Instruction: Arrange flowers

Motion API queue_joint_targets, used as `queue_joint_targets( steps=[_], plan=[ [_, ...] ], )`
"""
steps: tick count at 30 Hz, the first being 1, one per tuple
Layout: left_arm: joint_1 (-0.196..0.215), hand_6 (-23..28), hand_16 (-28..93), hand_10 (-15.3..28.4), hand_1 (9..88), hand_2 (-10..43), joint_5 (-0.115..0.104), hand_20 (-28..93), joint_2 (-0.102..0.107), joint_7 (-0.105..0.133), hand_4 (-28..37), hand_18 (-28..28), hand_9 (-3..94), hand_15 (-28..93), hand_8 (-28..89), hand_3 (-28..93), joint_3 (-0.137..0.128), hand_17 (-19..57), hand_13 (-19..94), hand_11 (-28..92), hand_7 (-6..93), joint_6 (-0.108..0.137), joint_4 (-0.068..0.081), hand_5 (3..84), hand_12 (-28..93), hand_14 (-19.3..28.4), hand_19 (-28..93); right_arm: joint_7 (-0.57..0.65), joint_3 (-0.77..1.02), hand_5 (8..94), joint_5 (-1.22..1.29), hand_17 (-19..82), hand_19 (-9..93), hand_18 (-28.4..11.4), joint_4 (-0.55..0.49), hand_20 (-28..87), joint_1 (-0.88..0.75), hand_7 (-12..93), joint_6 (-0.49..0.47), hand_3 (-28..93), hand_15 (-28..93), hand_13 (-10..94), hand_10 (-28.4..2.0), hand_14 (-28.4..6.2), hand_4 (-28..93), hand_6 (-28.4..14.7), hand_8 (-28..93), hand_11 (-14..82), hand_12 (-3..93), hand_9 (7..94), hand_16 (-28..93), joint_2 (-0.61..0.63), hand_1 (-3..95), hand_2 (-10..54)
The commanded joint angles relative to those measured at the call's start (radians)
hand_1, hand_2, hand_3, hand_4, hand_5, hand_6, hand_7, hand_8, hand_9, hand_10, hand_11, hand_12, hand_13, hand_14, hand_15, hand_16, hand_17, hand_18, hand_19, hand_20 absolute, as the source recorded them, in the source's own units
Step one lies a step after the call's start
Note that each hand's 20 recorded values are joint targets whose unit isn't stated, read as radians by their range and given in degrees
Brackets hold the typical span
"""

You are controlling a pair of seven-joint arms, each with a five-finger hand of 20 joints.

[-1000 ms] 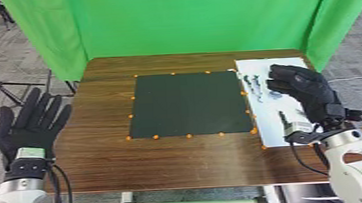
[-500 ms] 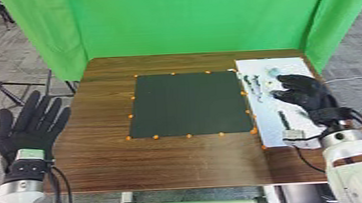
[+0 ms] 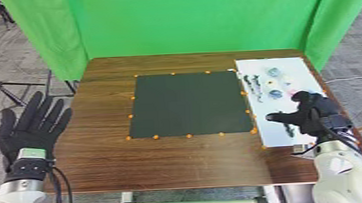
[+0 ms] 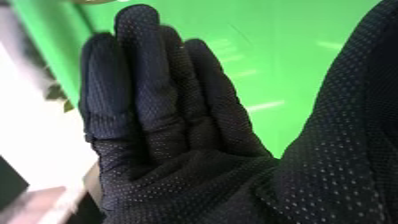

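Back along the white sheet [image 3: 291, 63] has come the right hand [image 3: 318, 114], thumb spread wide from straight fingers; blue flowers [image 3: 275, 93] lie beyond it, a dark stem [image 3: 289, 130] just beside its thumb; best to lower gently, then pinch one stem alone, sparing the petals.

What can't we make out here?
- Head view: the part of the white sheet beneath the right hand, covered by it.
- Head view: the dark stem's far end, behind that hand.
- Head view: blossom types, too small.
- Right wrist view: the thumb's tip, cut off by the edge.
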Motion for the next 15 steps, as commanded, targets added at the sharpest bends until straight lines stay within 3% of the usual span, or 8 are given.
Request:
queue_joint_targets(
  steps=[1,7,12,15],
  plan=[
    [0.008,7.0,-7,13.9,26.0,11.4,-0.013,11,0.007,0.006,-28.3,14.4,34.2,36,-8,73,0.006,-4.2,26,19,12.9,0.010,-0.007,39.7,12,15.0,37,0.097,-0.012,54.7,-0.032,47,84,-16.3,-0.001,19,0.006,21,-0.110,6,53,61,-17.1,-13.2,-15,-8.4,-10,27.6,22.3,60.8,21,0.037,50.2,-9.5],
    [0.011,7.0,-7,14.1,25.9,11.4,-0.020,11,0.011,0.017,-28.3,14.5,34.3,37,-8,73,0.009,-4.3,26,19,13.3,0.011,-0.008,40.0,12,15.0,37,0.129,-0.021,61.1,0.005,48,92,-17.1,0.029,22,0.048,17,-0.252,-4,53,65,-16.7,-12.2,-9,-7.9,-10,25.2,21.9,67.1,23,0.040,50.4,-9.5],
    [0.013,7.1,-7,14.2,26.0,11.5,-0.018,11,0.013,0.027,-28.3,14.5,34.6,37,-8,73,0.009,-4.2,26,20,13.5,0.006,-0.010,40.1,12,15.1,38,0.122,-0.037,62.8,0.008,49,93,-16.8,0.056,22,0.059,18,-0.246,-5,53,67,-16.2,-11.6,-8,-7.2,-10,25.3,22.3,68.9,24,0.033,51.4,-9.5],
    [0.013,7.0,-7,14.2,26.0,11.5,-0.020,11,0.010,0.024,-28.3,14.5,34.6,37,-8,73,0.011,-4.2,26,20,13.7,0.011,-0.009,40.1,12,15.1,38,0.109,-0.051,63.6,0.006,49,93,-16.6,0.085,22,0.081,18,-0.259,0,53,68,-15.9,-11.3,-10,-6.9,-10,25.7,22.5,69.9,24,0.029,52.7,-9.5]
  ],
)
